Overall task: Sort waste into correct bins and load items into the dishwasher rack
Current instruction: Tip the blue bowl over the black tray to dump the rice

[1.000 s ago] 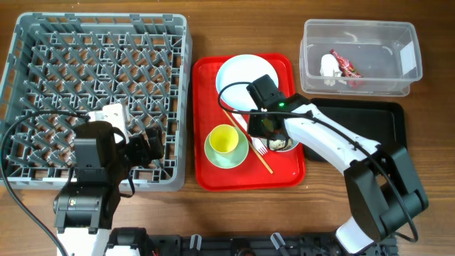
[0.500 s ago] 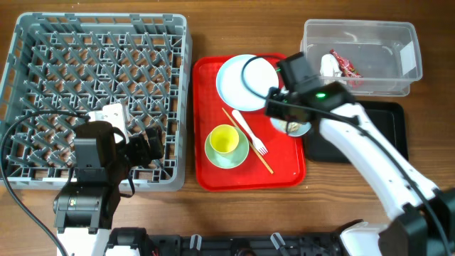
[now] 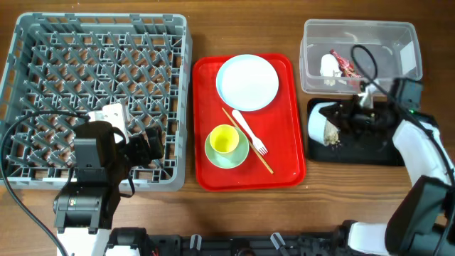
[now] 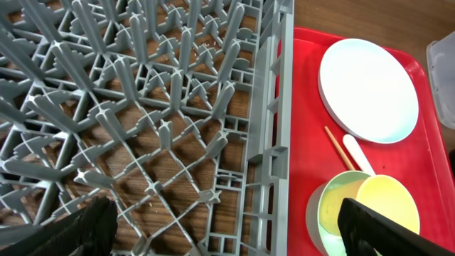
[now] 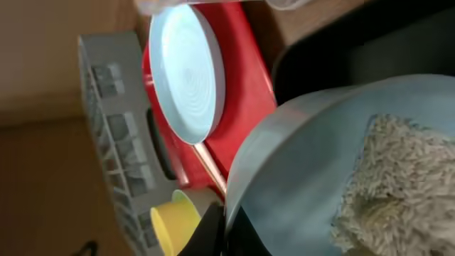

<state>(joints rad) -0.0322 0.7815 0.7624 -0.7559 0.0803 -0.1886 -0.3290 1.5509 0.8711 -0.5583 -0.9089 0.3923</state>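
Tilted rice bowl [image 3: 328,127] over black bin [image 3: 355,152]

No text, number, brand or sign is legible in any view. A pale patch [image 3: 407,55] on the right wall of the clear bin [image 3: 359,27], far right, may carry print, but it is too small to read. The red-and-white wrapper [image 3: 346,67] inside the bin shows printed colour only, and no letters can be made out.
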